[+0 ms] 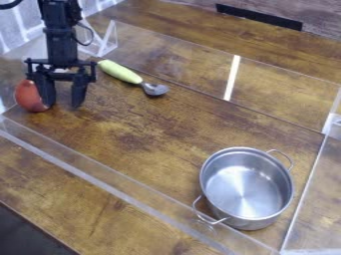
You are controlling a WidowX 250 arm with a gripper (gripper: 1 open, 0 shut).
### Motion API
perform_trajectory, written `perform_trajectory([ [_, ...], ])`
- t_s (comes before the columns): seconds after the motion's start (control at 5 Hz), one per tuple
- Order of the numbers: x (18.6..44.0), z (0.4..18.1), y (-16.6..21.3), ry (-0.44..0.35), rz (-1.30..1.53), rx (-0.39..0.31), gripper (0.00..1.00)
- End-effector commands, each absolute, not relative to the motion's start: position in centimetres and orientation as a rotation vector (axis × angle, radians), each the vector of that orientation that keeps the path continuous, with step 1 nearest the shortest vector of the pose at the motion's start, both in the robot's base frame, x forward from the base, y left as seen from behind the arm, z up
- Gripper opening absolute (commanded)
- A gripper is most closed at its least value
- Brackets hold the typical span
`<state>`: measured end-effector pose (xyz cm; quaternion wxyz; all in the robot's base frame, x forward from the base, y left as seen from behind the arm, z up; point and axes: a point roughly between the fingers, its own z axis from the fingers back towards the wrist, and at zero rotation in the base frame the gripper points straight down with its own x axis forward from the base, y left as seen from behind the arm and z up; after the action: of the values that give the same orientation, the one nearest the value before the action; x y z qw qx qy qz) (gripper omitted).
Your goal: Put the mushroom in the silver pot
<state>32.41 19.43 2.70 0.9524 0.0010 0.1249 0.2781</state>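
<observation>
the black hand (64,103) is down on the wooden worktop (163,149) at the red-capped mushroom (30,96), fingers apart, though whether it grips the mushroom i cannot tell.

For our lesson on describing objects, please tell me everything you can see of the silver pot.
The silver pot is round, shallow and shiny, apparently stainless steel, with an open top and a bare inside. Two thin loop handles stick out on opposite sides, one toward the far side, one toward the near side. It stands upright on the wooden surface near the clear barrier, at the lower right of the view. Nothing grips it; the arm is well away at the upper left.
</observation>
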Motion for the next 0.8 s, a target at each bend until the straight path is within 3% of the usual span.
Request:
perform_trajectory([
  [0.0, 31.4, 4.7, 21.7, 0.192, 0.638, 0.018, 0.0],
  [0.6, 32.9, 14.5, 17.4, 0.079, 0.488, -0.025, 0.0],
])
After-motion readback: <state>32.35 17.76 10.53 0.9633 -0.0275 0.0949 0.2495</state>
